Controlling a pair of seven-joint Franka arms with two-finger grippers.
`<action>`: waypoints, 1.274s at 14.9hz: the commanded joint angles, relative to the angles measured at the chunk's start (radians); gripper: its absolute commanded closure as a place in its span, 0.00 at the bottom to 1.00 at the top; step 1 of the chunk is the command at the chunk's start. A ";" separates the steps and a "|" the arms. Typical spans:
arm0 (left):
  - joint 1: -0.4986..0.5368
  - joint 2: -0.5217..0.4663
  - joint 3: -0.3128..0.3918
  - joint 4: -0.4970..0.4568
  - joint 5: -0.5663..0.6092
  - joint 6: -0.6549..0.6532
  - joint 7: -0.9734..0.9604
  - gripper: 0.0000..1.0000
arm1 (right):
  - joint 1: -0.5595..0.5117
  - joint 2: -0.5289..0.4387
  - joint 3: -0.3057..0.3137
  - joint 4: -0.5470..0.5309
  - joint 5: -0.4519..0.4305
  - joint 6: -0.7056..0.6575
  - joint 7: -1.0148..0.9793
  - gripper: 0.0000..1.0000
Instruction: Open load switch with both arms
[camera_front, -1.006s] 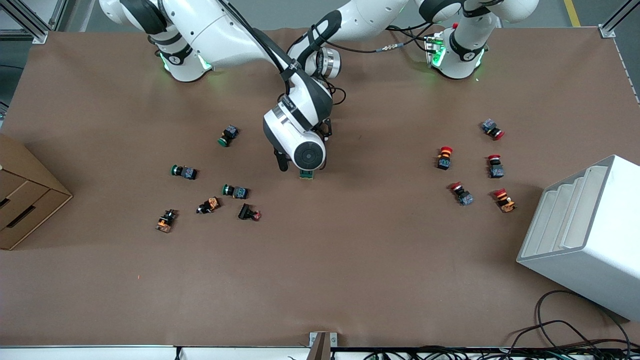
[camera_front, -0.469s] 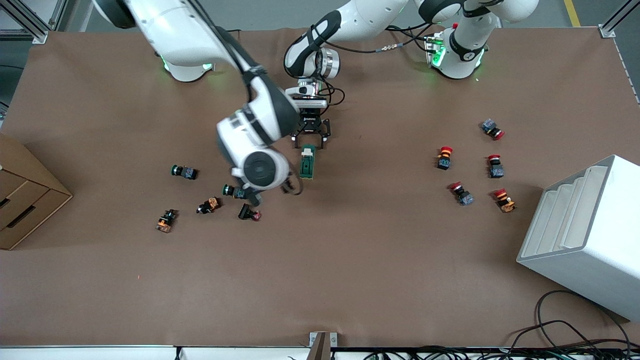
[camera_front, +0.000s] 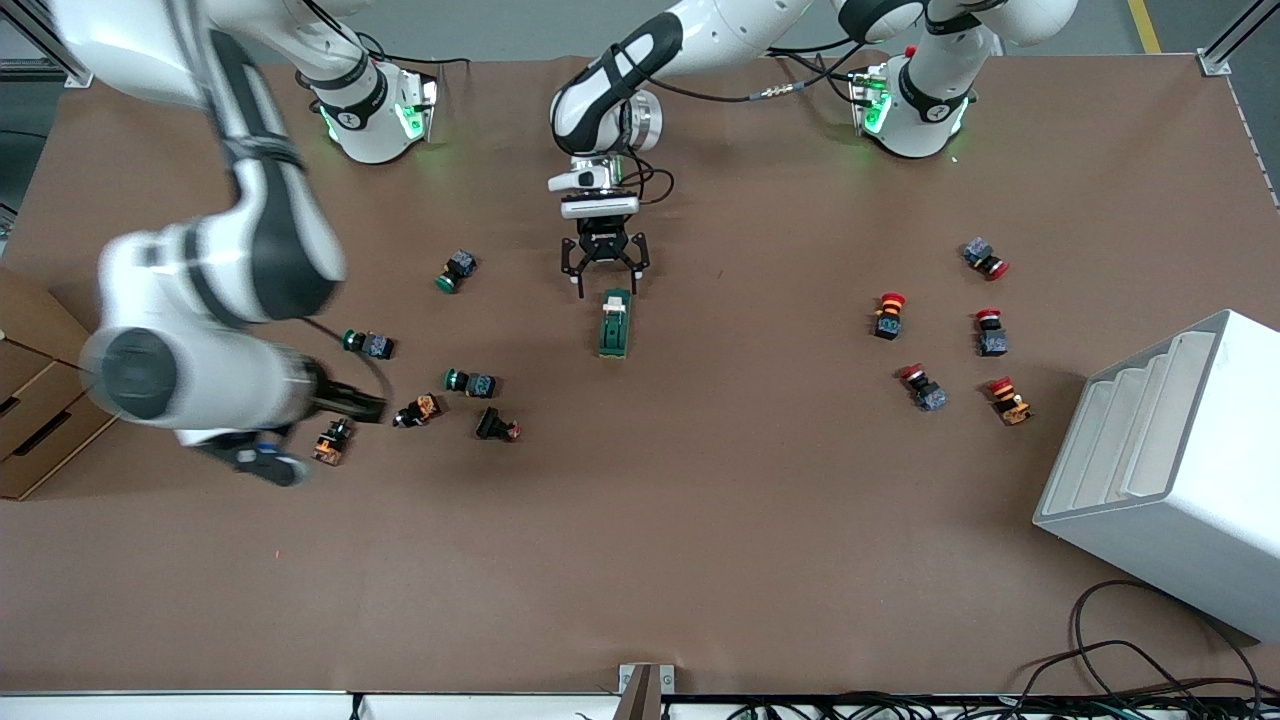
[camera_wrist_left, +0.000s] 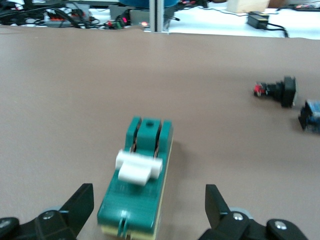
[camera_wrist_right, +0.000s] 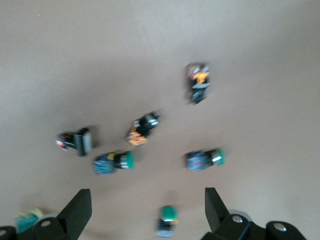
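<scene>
The load switch (camera_front: 614, 326), a dark green block with a white lever (camera_front: 613, 311), lies on the brown table mid-way between the arms. In the left wrist view the load switch (camera_wrist_left: 139, 191) sits between the fingers, with the white lever (camera_wrist_left: 139, 167) raised across it. My left gripper (camera_front: 606, 283) is open just above the switch's end that is farther from the front camera, and its fingers (camera_wrist_left: 80, 204) stand clear of both sides. My right gripper (camera_front: 352, 402) is open, blurred with motion, high over the green push buttons (camera_wrist_right: 168, 218).
Several green and orange push buttons (camera_front: 470, 382) lie toward the right arm's end, several red ones (camera_front: 888, 314) toward the left arm's end. A white slotted rack (camera_front: 1170, 470) stands at the left arm's end and a cardboard box (camera_front: 40, 400) at the right arm's end.
The right arm has swung off the load switch toward its own end of the table, uncovering it. The left gripper has shifted slightly and stays open at the switch.
</scene>
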 joint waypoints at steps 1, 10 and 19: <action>0.012 -0.061 0.005 0.068 -0.150 0.004 0.138 0.02 | -0.114 -0.087 0.024 -0.039 -0.030 -0.034 -0.290 0.00; 0.351 -0.264 0.008 0.257 -0.765 0.003 0.699 0.00 | -0.235 -0.173 0.021 0.019 -0.102 -0.180 -0.430 0.00; 0.727 -0.383 0.006 0.343 -1.071 -0.163 1.226 0.00 | -0.192 -0.179 0.033 0.111 -0.060 -0.329 -0.427 0.00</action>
